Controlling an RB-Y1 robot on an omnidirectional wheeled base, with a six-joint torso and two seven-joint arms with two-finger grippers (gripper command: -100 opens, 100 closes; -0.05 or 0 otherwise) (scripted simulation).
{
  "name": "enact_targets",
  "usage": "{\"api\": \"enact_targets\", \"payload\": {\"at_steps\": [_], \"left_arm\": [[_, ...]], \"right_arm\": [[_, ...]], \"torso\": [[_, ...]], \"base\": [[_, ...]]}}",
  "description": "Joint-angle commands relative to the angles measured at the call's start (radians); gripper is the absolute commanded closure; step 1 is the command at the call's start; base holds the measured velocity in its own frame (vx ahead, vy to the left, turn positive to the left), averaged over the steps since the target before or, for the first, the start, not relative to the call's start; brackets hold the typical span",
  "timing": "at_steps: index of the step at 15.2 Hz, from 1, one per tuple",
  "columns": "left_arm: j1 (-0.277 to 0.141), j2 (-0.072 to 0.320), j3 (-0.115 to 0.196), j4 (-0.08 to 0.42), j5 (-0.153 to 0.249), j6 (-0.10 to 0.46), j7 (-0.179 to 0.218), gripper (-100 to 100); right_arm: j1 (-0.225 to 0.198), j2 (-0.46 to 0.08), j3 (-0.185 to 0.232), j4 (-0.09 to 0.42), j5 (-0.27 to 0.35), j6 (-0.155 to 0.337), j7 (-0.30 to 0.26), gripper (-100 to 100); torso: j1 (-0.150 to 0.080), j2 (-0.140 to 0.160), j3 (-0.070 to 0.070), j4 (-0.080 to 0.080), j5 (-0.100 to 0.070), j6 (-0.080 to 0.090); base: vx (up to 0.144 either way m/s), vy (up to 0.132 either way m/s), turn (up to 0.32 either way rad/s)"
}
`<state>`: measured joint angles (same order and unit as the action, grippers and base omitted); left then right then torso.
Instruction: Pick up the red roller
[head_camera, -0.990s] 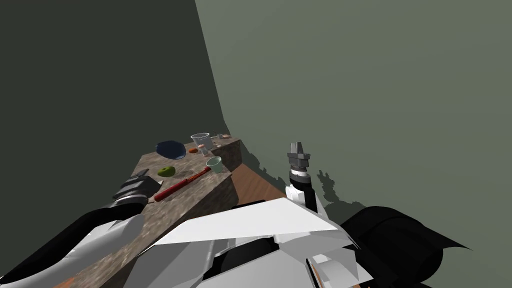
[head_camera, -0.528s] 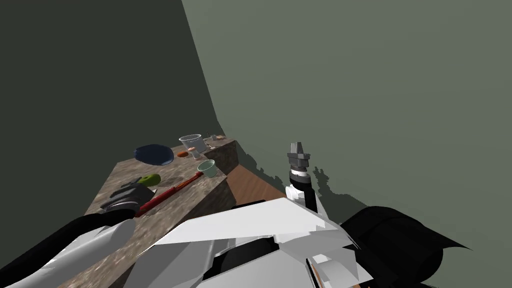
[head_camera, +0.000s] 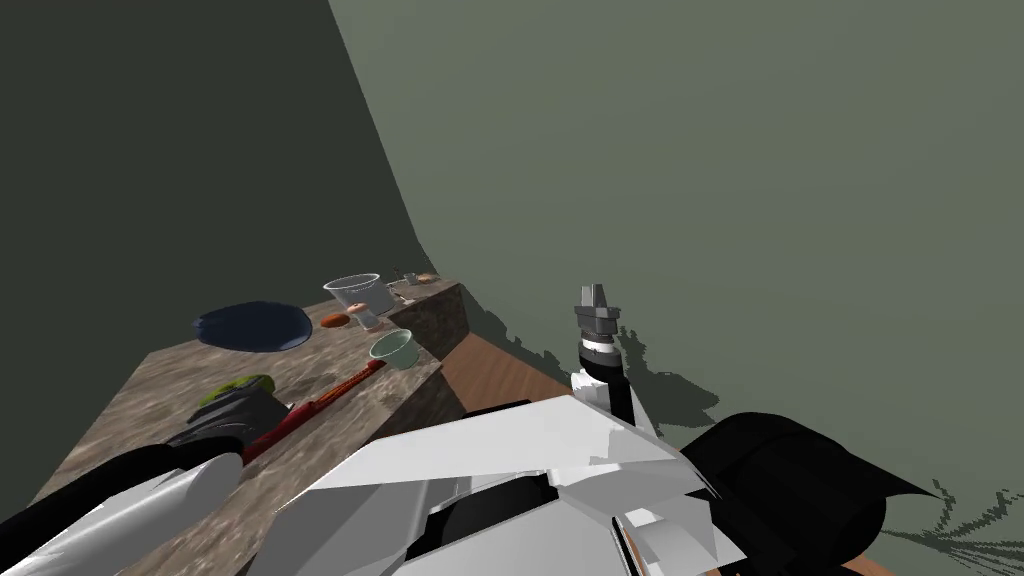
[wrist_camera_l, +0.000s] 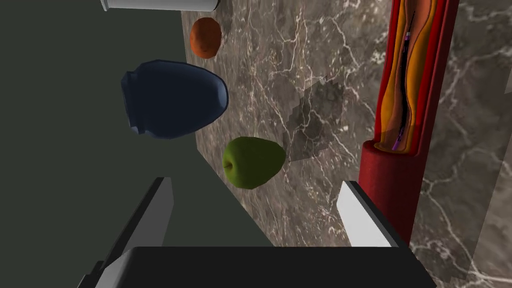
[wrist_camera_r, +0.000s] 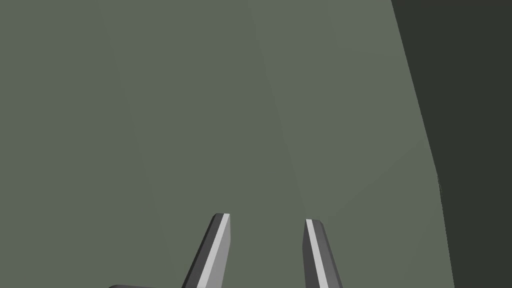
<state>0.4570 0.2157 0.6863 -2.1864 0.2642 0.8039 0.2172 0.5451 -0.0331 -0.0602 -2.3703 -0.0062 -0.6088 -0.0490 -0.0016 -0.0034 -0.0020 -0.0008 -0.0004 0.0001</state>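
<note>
Head view, roller: The roller is lying flat on the counter. Its long axis is running from beside my left pincer out toward the pale green cup near the counter's edge.
Head view, left pincer: It is hanging low over the counter, just beside the roller's near end. The apple is sitting on its other side.
Head view, right pincer: My right pincer is standing upright off the counter, well apart from the roller.
Head view, back of counter: A dark blue bowl and a clear beaker are sitting there.
Left wrist view, roller: The roller is pointing straight away along my fingers. A plain dark red round handle is nearest, and the body beyond is showing wavy red and orange bands.
Left wrist view, roller and pincer: The roller is lying just outside one finger, not between the two. I cannot tell whether they are touching.
Left wrist view, left pincer: My left pincer is standing wide open, gripping nothing. The green apple is showing in the gap beyond the tips.
Left wrist view, surfaces: The counter is showing brown, white-veined marble. The bowl is looking smooth and rounded.
Right wrist view, right pincer: My right pincer is holding its fingers narrowly parted, with nothing between them.
</note>
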Motion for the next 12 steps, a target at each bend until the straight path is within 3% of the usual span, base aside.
{"api": "enact_targets", "payload": {"at_steps": [1,4,12], "left_arm": [[0.008,0.001,0.008,-0.001,0.005,0.03,0.004,-100],[0.022,0.014,0.042,0.016,0.012,0.109,0.022,-100],[0.053,0.041,0.091,0.053,0.023,0.268,0.056,-100]], "right_arm": [[0.0,0.0,0.0,0.0,0.0,0.0,0.0,0],[0.0,0.0,0.0,0.0,0.0,0.0,0.0,0],[0.0,0.0,0.0,0.0,0.0,0.0,0.0,0]], "torso": [[0.0,0.0,0.0,0.0,0.0,0.0],[0.0,0.001,0.001,0.0,0.0,0.0],[0.0,0.0,0.0,0.0,0.0,0.0]], "base": [[0.038,-0.007,-0.042],[0.042,-0.016,-0.159],[0.058,-0.014,-0.151]]}}
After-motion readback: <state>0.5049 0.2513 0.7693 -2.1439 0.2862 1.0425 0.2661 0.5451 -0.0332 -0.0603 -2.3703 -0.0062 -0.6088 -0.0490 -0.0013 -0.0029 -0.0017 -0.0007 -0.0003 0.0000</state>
